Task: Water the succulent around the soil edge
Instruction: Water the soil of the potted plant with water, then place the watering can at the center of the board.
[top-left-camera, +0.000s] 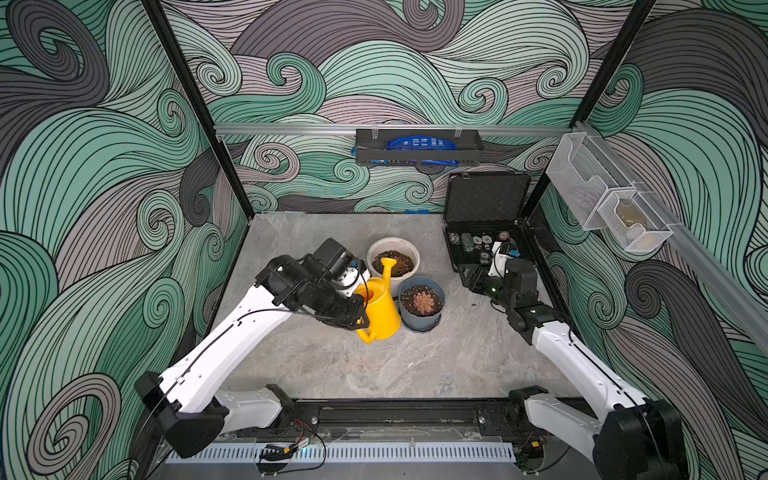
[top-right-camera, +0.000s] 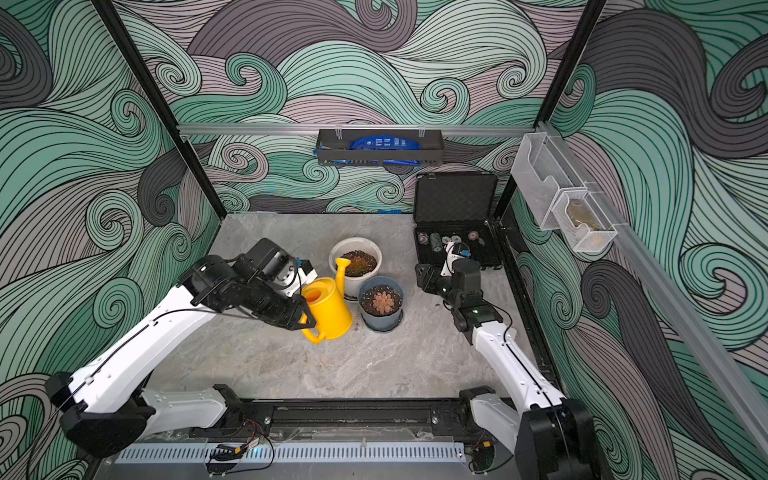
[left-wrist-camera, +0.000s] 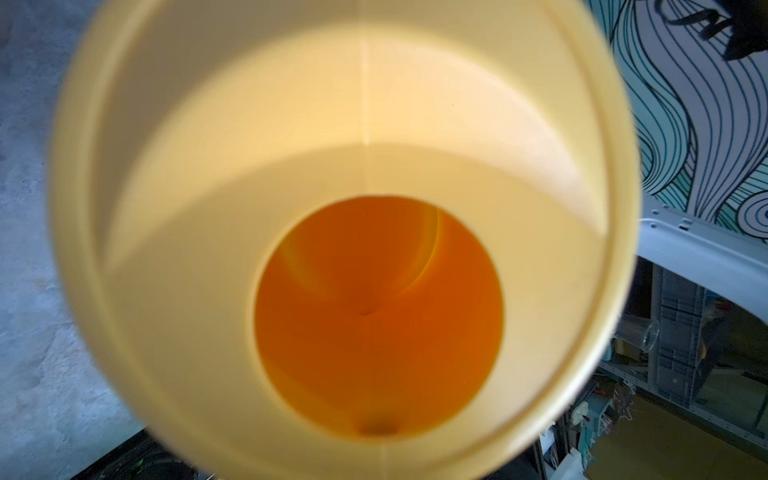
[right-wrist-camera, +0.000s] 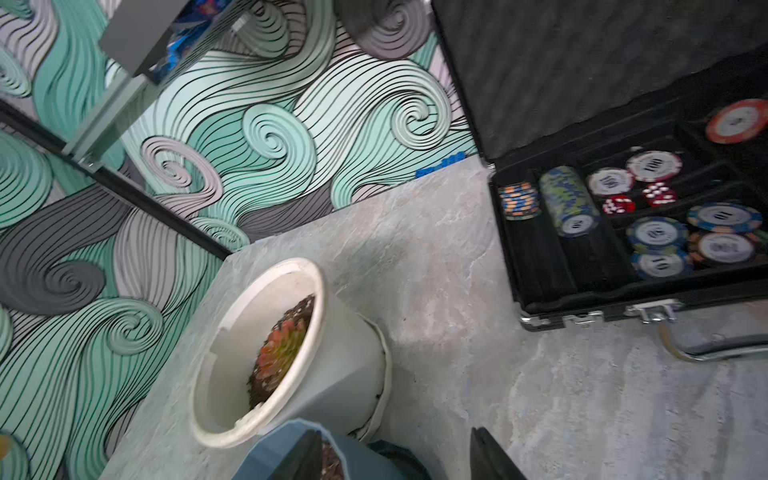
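Marbled grey table (top-left-camera: 374, 365) carries a smooth yellow watering can (top-left-camera: 380, 309), handle clamped in the left hand (top-left-camera: 360, 321), beside the succulent (top-left-camera: 422, 302). Only the right wrist view shows the right hand (right-wrist-camera: 395, 457) parted, empty.

Our left gripper (top-left-camera: 360, 322) is clamped tight, arm stretched mid-worktop; our right gripper (right-wrist-camera: 392, 457) hangs half-spread near the right edge.
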